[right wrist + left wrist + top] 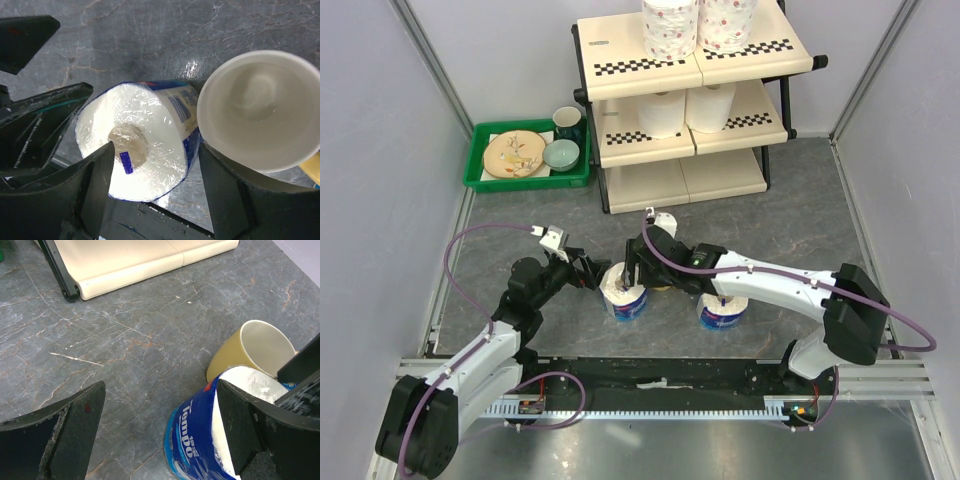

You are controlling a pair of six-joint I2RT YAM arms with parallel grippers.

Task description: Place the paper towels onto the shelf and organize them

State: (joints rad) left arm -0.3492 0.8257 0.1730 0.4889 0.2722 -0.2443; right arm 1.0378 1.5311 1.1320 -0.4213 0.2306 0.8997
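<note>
A blue-wrapped paper towel roll [625, 300] [195, 435] [150, 115] stands on the table below the shelf [610, 45]. My right gripper [636, 272] [155, 150] is over it, one finger at its core and the other against its side next to the yellow mug [260, 105] [250, 347]; it is still open, closing on the roll. My left gripper [592, 275] [161, 387] is open, its right finger touching the same roll. A second blue roll [722, 313] stands under the right arm. Two floral rolls [670, 25] sit on the top tier, two plain rolls [662, 112] on the middle tier.
A green tray [480, 160] with a plate, a bowl and a mug sits left of the shelf. The shelf's bottom tier [125, 260] lies just beyond the grippers. Grey side walls close in the table on both sides.
</note>
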